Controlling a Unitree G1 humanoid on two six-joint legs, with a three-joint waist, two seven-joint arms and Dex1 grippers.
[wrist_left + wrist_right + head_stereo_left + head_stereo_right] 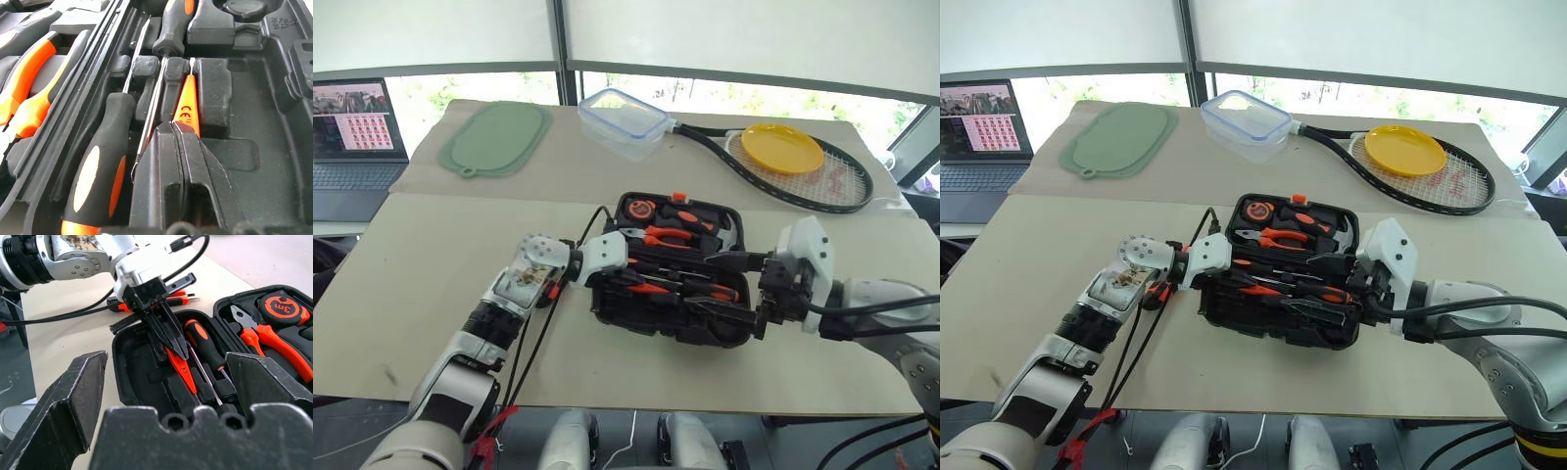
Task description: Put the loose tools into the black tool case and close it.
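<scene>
The black tool case (607,311) lies open in the middle of the table. Its far half holds orange-handled pliers (668,236) and a tape measure (642,209). My left gripper (172,340) is shut on the slim orange screwdriver (187,104) and holds it low over a recess in the near half. A screwdriver with a black-orange handle (97,172) lies in the slot beside it. Another black-orange tool (177,299) rests on the table by the case's left side, behind the left gripper. My right gripper (736,287) stands open at the case's right end, its fingers over the near half.
A clear lidded food box (625,119) and a green mat (496,137) sit at the back. A tennis racket (847,186) with a yellow plate (781,147) on it lies at the back right. A laptop (352,132) stands at the far left.
</scene>
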